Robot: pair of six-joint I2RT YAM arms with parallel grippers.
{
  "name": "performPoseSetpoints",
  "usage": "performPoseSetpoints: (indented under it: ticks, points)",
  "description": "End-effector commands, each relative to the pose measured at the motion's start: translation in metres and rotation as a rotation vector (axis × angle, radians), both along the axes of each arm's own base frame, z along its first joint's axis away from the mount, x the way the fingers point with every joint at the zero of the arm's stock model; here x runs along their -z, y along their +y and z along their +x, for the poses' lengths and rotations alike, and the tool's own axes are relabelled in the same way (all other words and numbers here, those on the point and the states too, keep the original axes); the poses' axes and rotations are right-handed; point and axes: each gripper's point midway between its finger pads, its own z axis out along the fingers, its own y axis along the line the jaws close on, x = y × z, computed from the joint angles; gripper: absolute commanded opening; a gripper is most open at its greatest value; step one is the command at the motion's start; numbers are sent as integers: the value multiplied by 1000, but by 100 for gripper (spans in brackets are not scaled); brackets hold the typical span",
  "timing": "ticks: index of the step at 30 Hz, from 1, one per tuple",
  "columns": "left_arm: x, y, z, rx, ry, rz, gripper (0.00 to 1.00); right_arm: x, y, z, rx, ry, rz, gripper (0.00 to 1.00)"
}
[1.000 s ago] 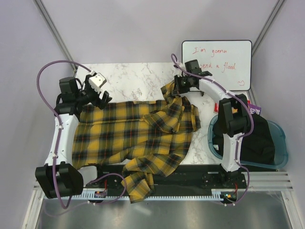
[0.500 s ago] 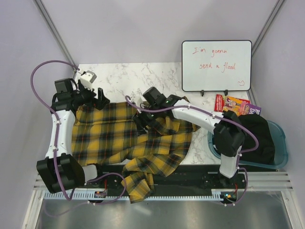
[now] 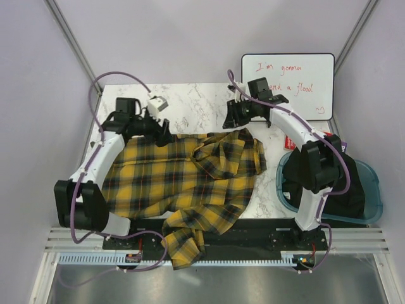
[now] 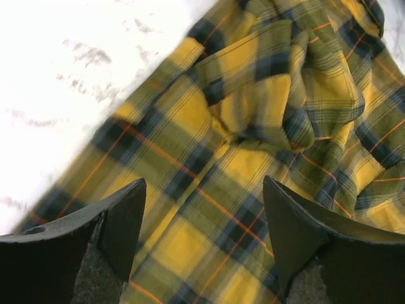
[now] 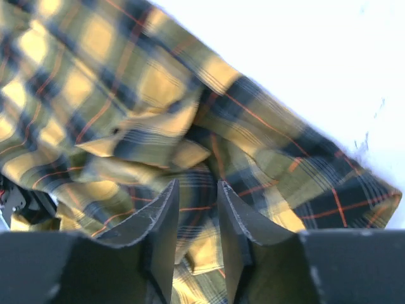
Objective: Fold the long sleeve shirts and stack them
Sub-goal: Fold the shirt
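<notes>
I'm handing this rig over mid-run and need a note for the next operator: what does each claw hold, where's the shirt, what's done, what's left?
Left claw: wide open, empty, over the far-left edge of the plaid shirt.
Right claw: narrowly open, nothing visibly held, over the shirt's far-right corner.
Shirt: spread but rumpled on the marble table, one sleeve hanging off the near edge.
Done: no neat fold visible.
Left: fold it, then stack.
</notes>
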Motion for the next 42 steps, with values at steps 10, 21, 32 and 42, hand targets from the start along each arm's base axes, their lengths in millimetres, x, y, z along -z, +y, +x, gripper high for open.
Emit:
performPoseSetpoints:
  ticks: [10, 21, 32, 42]
  points:
    - [9, -145, 41, 162, -100, 138, 79, 77, 15, -65, -2, 318, 121, 36]
    - [42, -168, 38, 143, 0, 103, 75, 87, 25, -89, -48, 393, 143, 36]
    - [60, -163, 43, 129, 31, 144, 50, 83, 27, -103, -91, 366, 138, 37]
    - [-90, -174, -61, 591, -239, -201, 3, -4, -34, -83, -175, -58, 24, 70]
